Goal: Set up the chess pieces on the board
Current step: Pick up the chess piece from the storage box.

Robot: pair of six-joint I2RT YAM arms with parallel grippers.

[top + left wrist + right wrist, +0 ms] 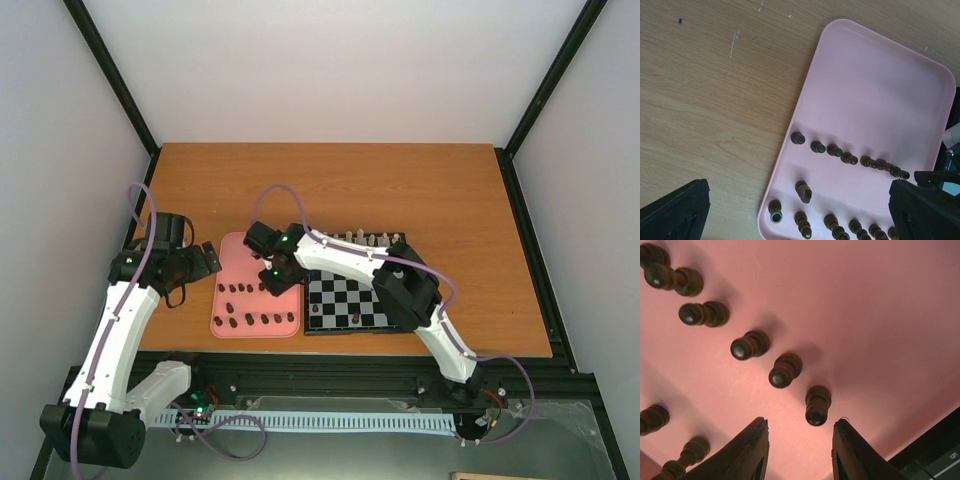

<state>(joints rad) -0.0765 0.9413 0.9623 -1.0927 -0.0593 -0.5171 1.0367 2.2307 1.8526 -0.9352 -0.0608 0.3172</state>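
Observation:
The dark brown chess pieces (252,320) stand in two rows on a pink tray (236,250), left of the board (345,295). The left wrist view shows an upper row (849,159), a lower row (832,226) and one piece alone between them (804,191). My right gripper (277,279) is open low over the tray. In the right wrist view it (800,429) is empty, with one pawn (817,406) just beyond the fingertips and more pawns (785,371) to its left. My left gripper (797,192) is open and empty, high over the tray's left end.
Cream-white pieces (360,238) line the board's far edge. A few dark pieces seem to stand on its near row (356,320). The board's black rim (935,457) shows at the lower right of the right wrist view. Bare wooden table (350,185) lies beyond.

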